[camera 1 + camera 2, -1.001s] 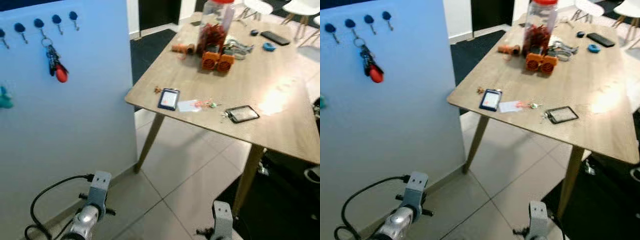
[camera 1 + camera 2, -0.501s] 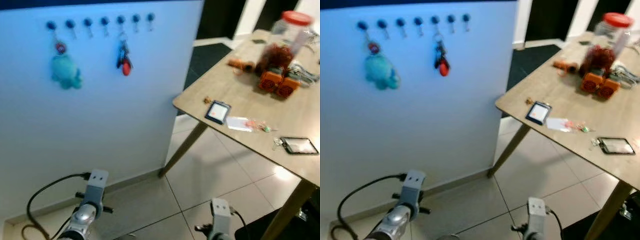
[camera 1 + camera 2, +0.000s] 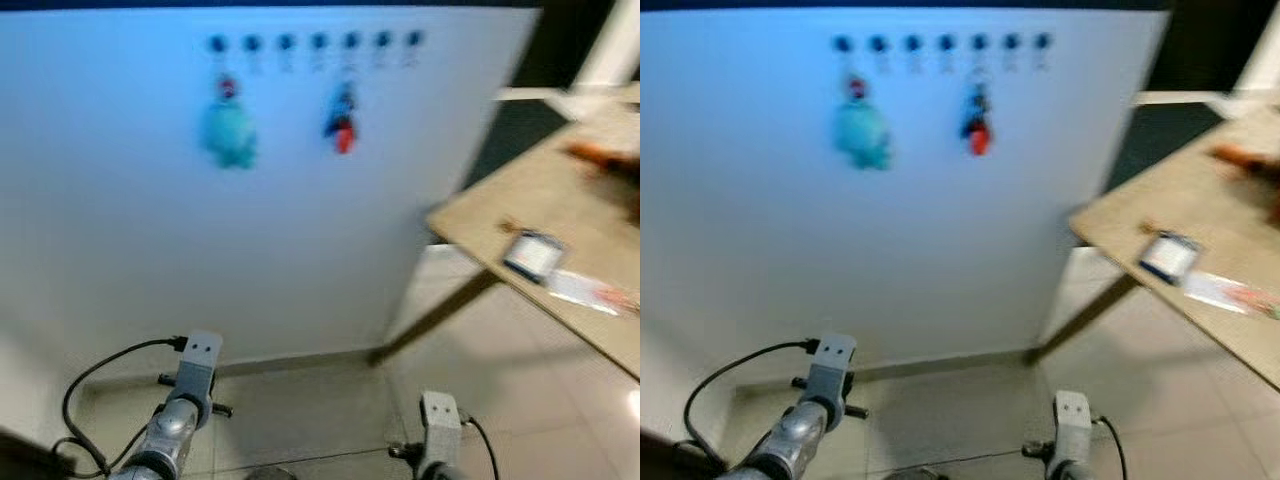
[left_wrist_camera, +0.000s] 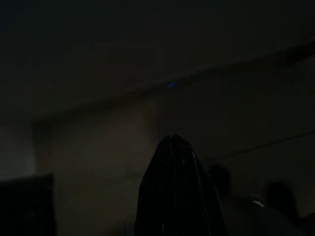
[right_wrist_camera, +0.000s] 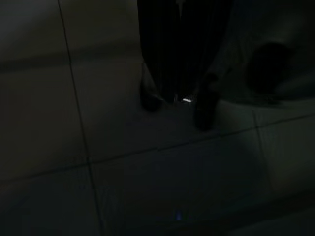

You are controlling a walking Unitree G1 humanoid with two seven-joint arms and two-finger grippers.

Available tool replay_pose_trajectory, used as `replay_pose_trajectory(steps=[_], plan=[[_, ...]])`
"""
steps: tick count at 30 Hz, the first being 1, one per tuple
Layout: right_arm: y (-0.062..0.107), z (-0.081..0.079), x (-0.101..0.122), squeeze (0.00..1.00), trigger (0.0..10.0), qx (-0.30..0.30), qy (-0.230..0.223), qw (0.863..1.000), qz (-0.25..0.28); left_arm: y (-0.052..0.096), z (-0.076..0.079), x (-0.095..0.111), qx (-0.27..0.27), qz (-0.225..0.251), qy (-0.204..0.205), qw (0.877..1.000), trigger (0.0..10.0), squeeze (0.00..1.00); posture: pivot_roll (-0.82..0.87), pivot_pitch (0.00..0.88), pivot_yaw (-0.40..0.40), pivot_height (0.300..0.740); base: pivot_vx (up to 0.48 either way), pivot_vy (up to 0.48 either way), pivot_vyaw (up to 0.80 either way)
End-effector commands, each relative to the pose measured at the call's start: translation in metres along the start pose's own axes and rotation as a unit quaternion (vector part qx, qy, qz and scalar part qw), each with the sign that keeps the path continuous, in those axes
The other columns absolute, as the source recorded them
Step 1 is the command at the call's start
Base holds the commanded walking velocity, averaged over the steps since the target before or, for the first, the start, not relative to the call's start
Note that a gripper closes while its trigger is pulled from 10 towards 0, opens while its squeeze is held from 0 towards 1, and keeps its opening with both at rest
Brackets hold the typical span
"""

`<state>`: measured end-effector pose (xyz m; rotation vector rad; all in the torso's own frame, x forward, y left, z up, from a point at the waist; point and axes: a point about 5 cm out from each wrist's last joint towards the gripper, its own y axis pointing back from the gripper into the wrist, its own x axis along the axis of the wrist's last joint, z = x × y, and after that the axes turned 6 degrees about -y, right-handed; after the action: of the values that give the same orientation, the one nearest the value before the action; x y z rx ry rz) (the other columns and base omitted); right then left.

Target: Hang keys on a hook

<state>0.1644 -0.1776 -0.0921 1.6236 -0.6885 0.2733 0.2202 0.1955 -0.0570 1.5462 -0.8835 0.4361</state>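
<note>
Jaws of both arms cannot be judged released or clenched; the left gripper [image 4: 172, 196] and right gripper [image 5: 179, 73] are seen as grey shapes over floor tiles. Keys [image 3: 341, 115] with a red tag are hung on a hook [image 3: 351, 42] in the wall's row, beside a teal plush [image 3: 228, 132]. A wooden surface [image 3: 470, 215] is set at the right.

Both eye views are blurred: the keys [image 3: 342, 120] and hooks [image 3: 318, 42] on the wall lack detail. The tabletop [image 3: 560, 250] is cut off at the right edge. Both wrist views are very dark.
</note>
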Motion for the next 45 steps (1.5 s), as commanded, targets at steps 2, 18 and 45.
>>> replay_pose_trajectory(steps=[2, 18, 45], plan=[[0.000, 0.001, 0.003, 0.00, 10.0, -0.003, -0.009, 1.000, 0.006, -0.001, 0.000, 0.002, -0.002, 0.001, -0.004, 1.000, 10.0, 0.00, 0.08, 0.034, -0.025, 0.740, 0.000, 0.000, 0.80], [-0.001, 0.000, 0.006, 0.00, 10.0, 0.001, -0.004, 1.000, 0.013, 0.000, 0.000, 0.001, -0.003, 0.000, -0.006, 1.000, 10.0, 0.00, 0.08, 0.022, -0.029, 0.740, 0.000, 0.000, 0.80], [0.001, 0.008, 0.007, 0.00, 10.0, -0.022, -0.045, 0.998, 0.026, -0.005, 0.012, 0.013, -0.024, 0.008, -0.040, 0.999, 10.0, 0.00, 0.06, 0.038, -0.020, 0.740, 0.000, -0.124, 0.06]])
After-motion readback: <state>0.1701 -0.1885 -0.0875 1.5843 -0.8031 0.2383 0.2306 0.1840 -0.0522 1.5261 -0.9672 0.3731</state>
